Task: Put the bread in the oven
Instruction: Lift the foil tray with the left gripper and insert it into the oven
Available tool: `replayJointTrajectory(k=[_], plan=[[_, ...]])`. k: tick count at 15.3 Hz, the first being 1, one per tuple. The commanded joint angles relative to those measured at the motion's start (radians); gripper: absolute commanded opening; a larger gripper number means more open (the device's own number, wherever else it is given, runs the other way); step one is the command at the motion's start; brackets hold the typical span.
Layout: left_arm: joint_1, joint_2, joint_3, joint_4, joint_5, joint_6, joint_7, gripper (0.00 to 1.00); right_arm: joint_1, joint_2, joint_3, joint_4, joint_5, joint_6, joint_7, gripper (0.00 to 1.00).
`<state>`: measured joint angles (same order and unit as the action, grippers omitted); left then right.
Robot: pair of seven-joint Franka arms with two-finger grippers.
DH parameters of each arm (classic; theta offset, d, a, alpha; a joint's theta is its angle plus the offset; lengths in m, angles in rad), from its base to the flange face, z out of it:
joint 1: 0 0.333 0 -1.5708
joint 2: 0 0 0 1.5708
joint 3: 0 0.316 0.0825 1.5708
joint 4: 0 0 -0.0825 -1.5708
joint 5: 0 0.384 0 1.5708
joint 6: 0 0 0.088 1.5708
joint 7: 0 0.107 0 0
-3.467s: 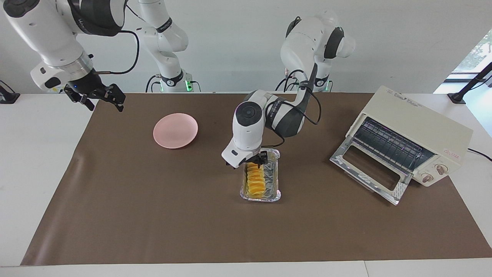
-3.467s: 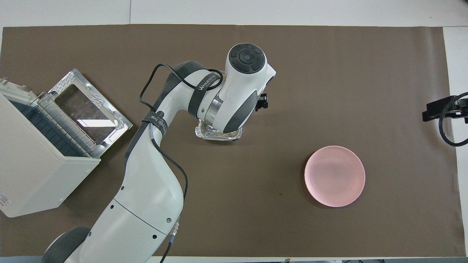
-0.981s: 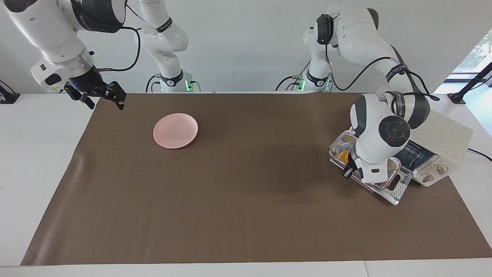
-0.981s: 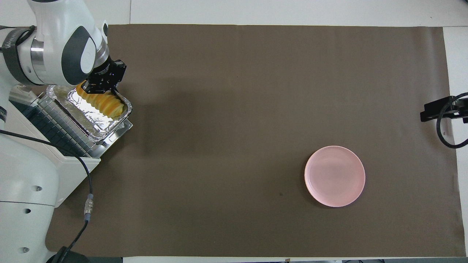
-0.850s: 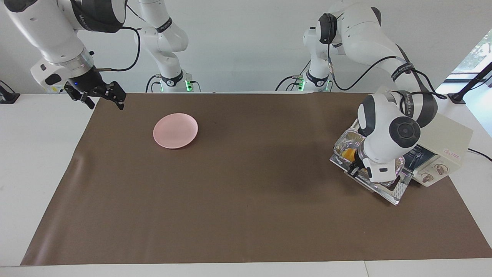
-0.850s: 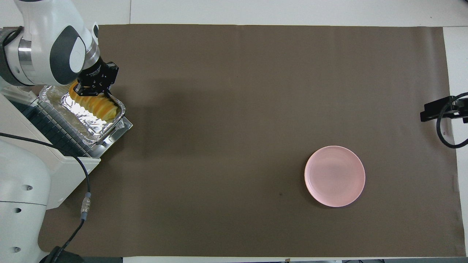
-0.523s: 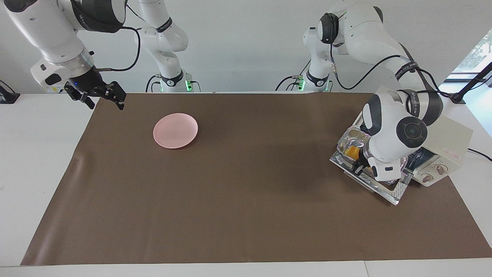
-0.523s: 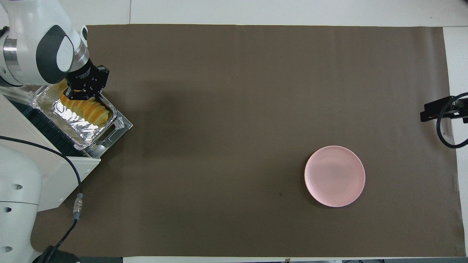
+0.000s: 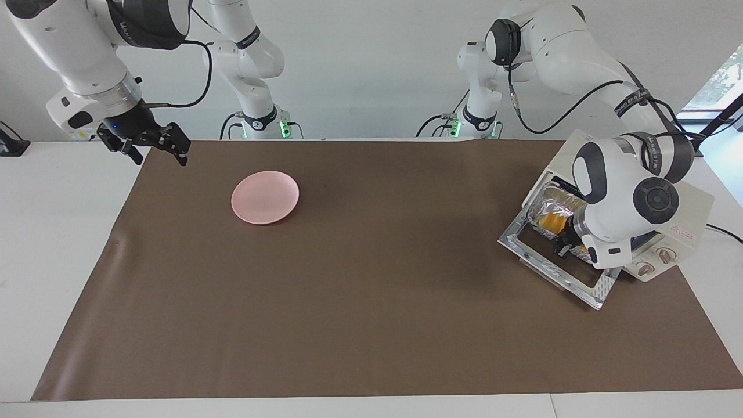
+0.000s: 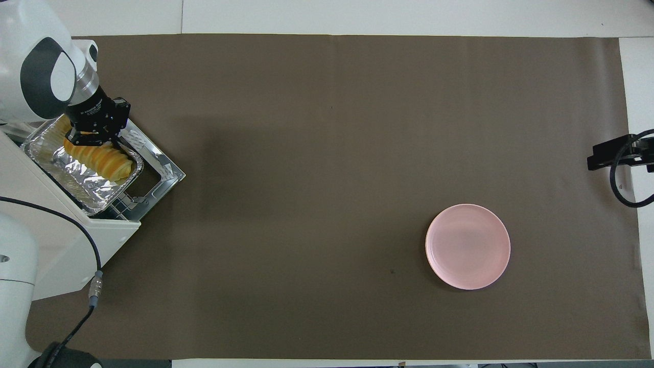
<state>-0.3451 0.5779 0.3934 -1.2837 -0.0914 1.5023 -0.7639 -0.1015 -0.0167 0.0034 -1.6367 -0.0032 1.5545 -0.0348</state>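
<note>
The yellow-orange ridged bread (image 10: 99, 158) (image 9: 551, 222) lies in a crinkled foil tray (image 10: 76, 176) (image 9: 558, 203). The tray is partway inside the mouth of the cream-white oven (image 10: 61, 255) (image 9: 699, 209), above its dropped glass door (image 10: 163, 171) (image 9: 598, 293). My left gripper (image 10: 93, 138) (image 9: 562, 247) is over the door, shut on the tray's rim at the end toward the table's middle. Whether the tray rests on the rack I cannot tell. My right gripper (image 9: 158, 154) (image 10: 595, 158) waits open over the mat's edge at the right arm's end.
A round pink plate (image 9: 265, 197) (image 10: 468, 247) sits on the brown mat toward the right arm's end. The oven stands at the left arm's end, angled, with its door lying on the mat. The left arm's wrist hangs at the oven's mouth.
The left gripper has carried the foil tray with the bread from over the open door into the oven's mouth. The right arm has not moved.
</note>
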Motion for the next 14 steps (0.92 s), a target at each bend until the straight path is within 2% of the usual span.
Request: replayJointTrajectory(k=[1,10,14], plan=[[0.027,-0.039,0.002,-0.049,0.019,0.006,0.058,0.0,-0.007,-0.014,0.007,-0.011,-0.008,-0.01,-0.005,1.0],[0.046,-0.066,0.002,-0.111,0.044,0.024,0.09,0.0,-0.007,-0.014,0.007,-0.011,-0.008,-0.01,-0.005,1.0],[0.031,-0.085,0.002,-0.164,0.097,0.061,0.087,0.0,-0.007,-0.014,0.007,-0.011,-0.008,-0.01,-0.005,1.0]])
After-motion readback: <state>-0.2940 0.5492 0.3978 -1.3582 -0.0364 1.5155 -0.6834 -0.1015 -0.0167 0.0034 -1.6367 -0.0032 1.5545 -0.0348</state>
